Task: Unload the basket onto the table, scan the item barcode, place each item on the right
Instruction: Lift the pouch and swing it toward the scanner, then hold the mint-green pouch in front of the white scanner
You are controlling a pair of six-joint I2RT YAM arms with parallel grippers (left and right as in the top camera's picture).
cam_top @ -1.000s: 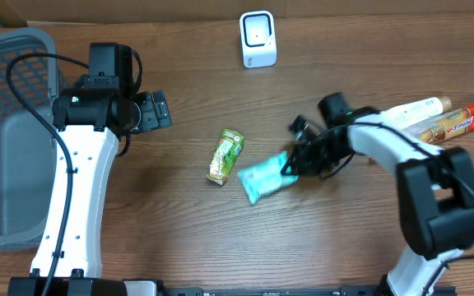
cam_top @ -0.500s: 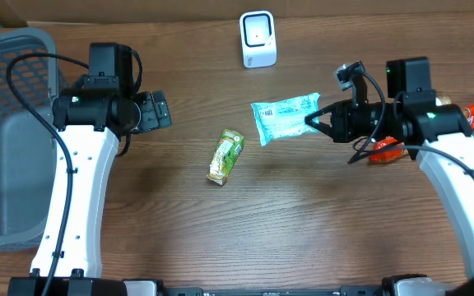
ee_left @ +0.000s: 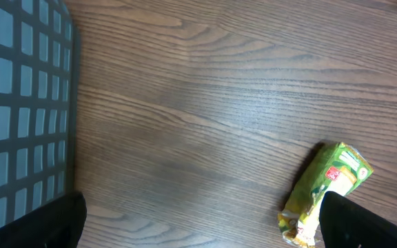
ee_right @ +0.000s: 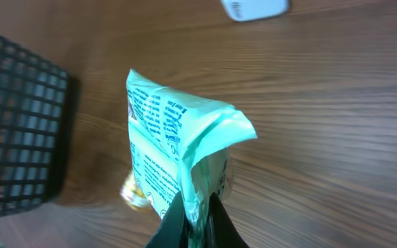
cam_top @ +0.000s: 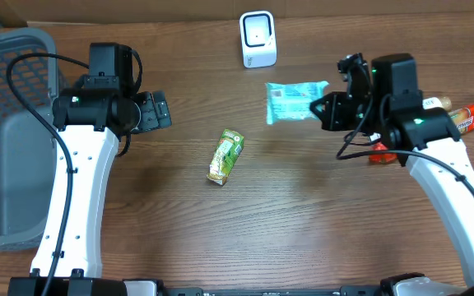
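Scanner [cam_top: 258, 39], packet [cam_top: 225, 155], basket [cam_top: 23, 49] left — open lanes between

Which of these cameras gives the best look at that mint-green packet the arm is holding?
The right wrist view: the mint-green packet is large in the middle of the frame, its print visible, pinched in the right gripper. The overhead view shows it small but whole, held near the white scanner. The left wrist view misses it entirely.

No wording could be read. The teal packet [ee_right: 158, 155], at the centre of the right wrist view, carried rows of dark print too blurred to make out. The green packet [ee_left: 326, 189], lower right of the left wrist view, bore a small red label, illegible.
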